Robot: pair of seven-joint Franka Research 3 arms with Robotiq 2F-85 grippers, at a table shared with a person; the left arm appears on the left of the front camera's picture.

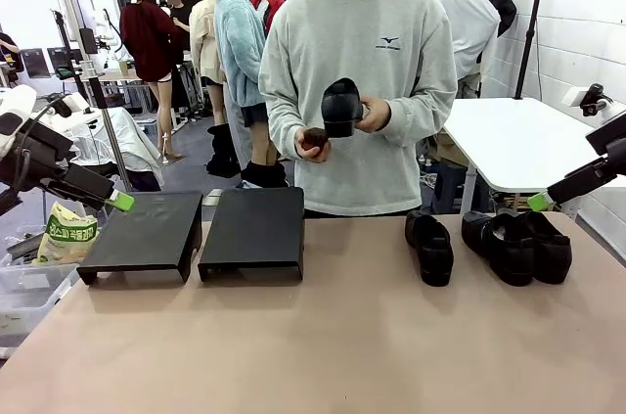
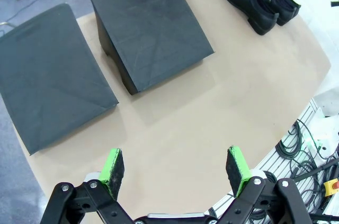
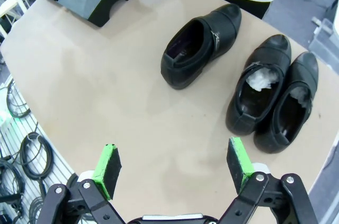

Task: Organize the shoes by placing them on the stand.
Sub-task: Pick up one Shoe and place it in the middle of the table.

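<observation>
Left gripper [image 2: 175, 164]: fingers wide apart, nothing between them. It hovers over bare table [image 2: 212, 107] on the robot's side of the stand [image 2: 151, 28]. Right gripper [image 3: 173, 161]: fingers spread the same way, empty, above the table well to the right of the stand.

Stand: two black benches side by side, both tops bare. No shoe on it yet.

Shoes: three on the table, all right of the stand.
- Lone shoe [image 3: 200, 44] lies nearest the stand.
- A pair [image 3: 275, 52] lies farther right, its two shoes touching along their sides.
- All three point toes toward the person and heels toward the robot.
- A fourth shoe [image 1: 341, 106] is in the person's hand [image 1: 377, 115], held up beyond the stand's far edge.

Handling, as judged:
- The glossy leather is probably slick under the pads.
- Sole and heel look stiff, while the upper is softer and may give when squeezed.
- Each shoe seems light enough for one gripper.
- Best hold is likely the heel collar, one finger down inside the opening and one outside.
- White paper [image 3: 262, 78] stuffs the fronts of the pair, but the heel ends look open.
- A squeeze across the rounded toe would likely slide off.
</observation>
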